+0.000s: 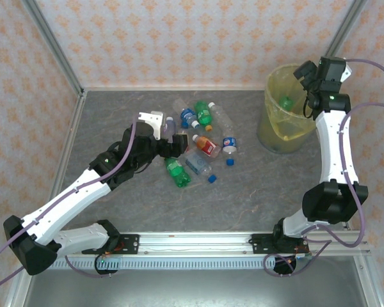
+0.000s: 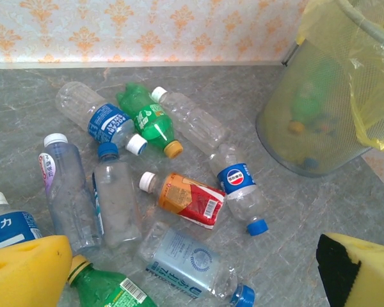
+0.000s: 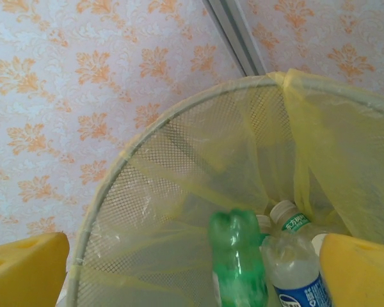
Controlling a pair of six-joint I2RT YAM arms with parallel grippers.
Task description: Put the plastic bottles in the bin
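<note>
Top external: the left gripper [image 1: 174, 150] is hanging over the left side of the plastic bottles [image 1: 201, 144], which are lying heaped mid-table [image 1: 115, 109]. The right gripper [image 1: 304, 96] is hovering above the bin [image 1: 275, 137] at the far right. Overlaps are making a count unsure here.

Left wrist: the left gripper [image 2: 195, 268] is showing its jaws spread wide and holding nothing. Ten bottles are lying below, two green, seven clear and one orange and red, several of them touching. Closing here is likely risking a double catch, or nudging a round neighbour into rolling away.

Right wrist: the right gripper [image 3: 193, 268] is also standing fully open and empty. A blurred green bottle [image 3: 237, 256] is sitting below it inside the bin [image 3: 147, 192], beside at least two clear ones. The yellow liner [image 3: 320, 141] is sagging loosely, so a withdrawing finger could be snagging it and tipping the bin.
</note>
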